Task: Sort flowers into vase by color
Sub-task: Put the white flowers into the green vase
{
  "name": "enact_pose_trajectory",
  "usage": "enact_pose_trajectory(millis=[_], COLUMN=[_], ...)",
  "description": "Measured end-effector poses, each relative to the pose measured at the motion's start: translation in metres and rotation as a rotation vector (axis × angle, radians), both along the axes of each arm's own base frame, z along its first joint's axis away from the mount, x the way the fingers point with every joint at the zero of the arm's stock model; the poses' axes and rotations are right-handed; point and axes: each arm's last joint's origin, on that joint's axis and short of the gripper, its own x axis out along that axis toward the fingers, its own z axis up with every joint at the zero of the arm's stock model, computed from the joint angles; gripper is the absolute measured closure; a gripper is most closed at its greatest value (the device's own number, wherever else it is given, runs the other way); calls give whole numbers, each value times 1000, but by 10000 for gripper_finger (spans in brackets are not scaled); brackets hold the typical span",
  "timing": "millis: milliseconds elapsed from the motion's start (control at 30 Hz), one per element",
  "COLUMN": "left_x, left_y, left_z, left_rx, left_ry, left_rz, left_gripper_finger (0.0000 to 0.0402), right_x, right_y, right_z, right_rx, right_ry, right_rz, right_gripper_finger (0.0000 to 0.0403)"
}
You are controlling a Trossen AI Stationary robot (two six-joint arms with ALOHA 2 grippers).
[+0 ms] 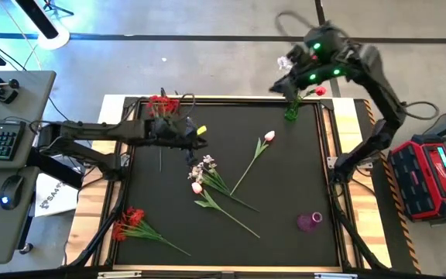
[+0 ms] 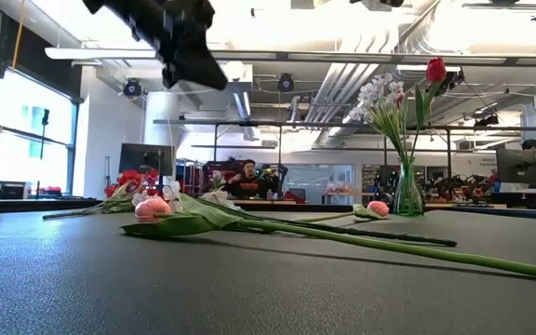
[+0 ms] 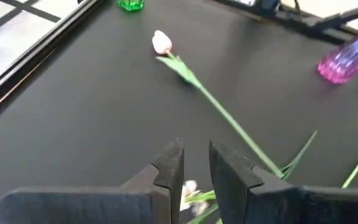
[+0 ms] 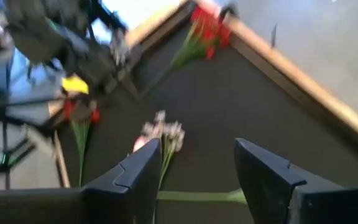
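Bench (image 1: pixel 285 194) seen from above, mid-sort. My right fingers (image 4: pixel 194 177) are spread with nothing between them, high over the green vase (image 1: pixel 291 112) at the far right corner, which already holds a white sprig (image 2: pixel 380 98) and a red tulip (image 2: pixel 435 69). My left fingers (image 3: pixel 196 171) are nearly pressed together, a narrow gap between them and nothing pinched, above the bench's left part near a red bunch (image 1: pixel 162 105). A pink tulip (image 1: pixel 268 137), a white-lavender sprig (image 1: pixel 205 164) and a second pink tulip (image 1: pixel 197 187) lie loose at mid-bench, stems crossing; another red bunch (image 1: pixel 130 221) lies at the near left. A purple vase (image 1: pixel 310 222) stands upright at the near right. The flowers look light, with thin springy stems and soft heads that would crush; I judge mid-stem the best hold, clear of the crossings.
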Motion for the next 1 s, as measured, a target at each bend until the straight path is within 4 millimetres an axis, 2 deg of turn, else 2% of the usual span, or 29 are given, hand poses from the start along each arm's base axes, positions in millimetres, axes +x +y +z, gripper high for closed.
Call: enact_pose_trajectory(millis=[133,267,467,633,767,1000], left_x=[4,2,-12,-33,-46,-53], left_y=[-29,-60,-117,-162,-181,-194], left_z=[5,6,6,8,8,11], left_rx=[-56,-176,-308,-348,-363,-395], left_ry=[-51,-101,-169,-250,-276,-305], left_rz=[54,128,202,208,202,160], left_gripper_finger=[340,351,364,364,364,364], right_x=[26,45,77,110,143,201], right_y=[20,56,109,130,138,156], right_z=[-19,-32,-43,-65,-94,-162], right_rx=[23,-59,-203,-196,-182,-117], right_ry=[157,305,311,331,383,473], right_rz=[17,24,57,129,160,282], right_gripper_finger=[215,215,215,215,215,215])
